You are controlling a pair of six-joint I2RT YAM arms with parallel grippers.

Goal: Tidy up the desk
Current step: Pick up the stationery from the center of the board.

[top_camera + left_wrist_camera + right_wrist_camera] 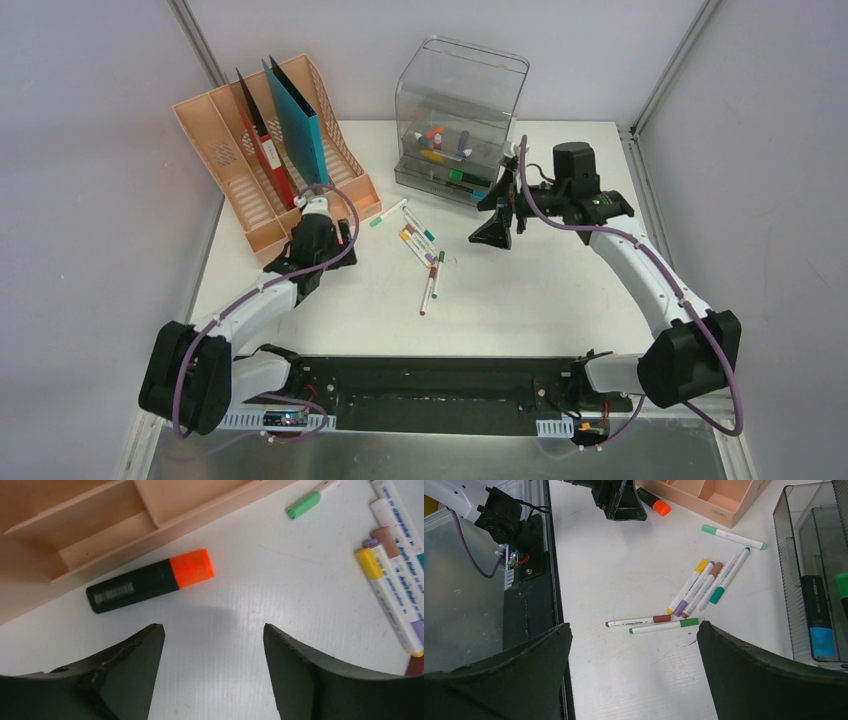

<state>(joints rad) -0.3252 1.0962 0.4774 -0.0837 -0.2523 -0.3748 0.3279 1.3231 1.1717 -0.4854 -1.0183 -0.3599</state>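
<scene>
Desk (540, 300) white, flat, spread beneath both arms, markers (696, 587) strewn mid-surface; left gripper (214, 630) and right gripper (634, 630) both gape empty; orange-capped highlighter (150, 580) beside peach rack (100, 525), plain from left wrist, sits mostly hidden from above.

Our left gripper (214, 630) hangs low, jaws spread and empty; our right gripper (634, 630) hovers higher, jaws wide apart, holding nothing either.

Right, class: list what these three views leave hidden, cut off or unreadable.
Left wrist: print on the orange highlighter is blurred.
Right wrist: a green item in the clear drawer box is cut off by the frame edge.
Top view: markers inside that box are too small to count.
</scene>
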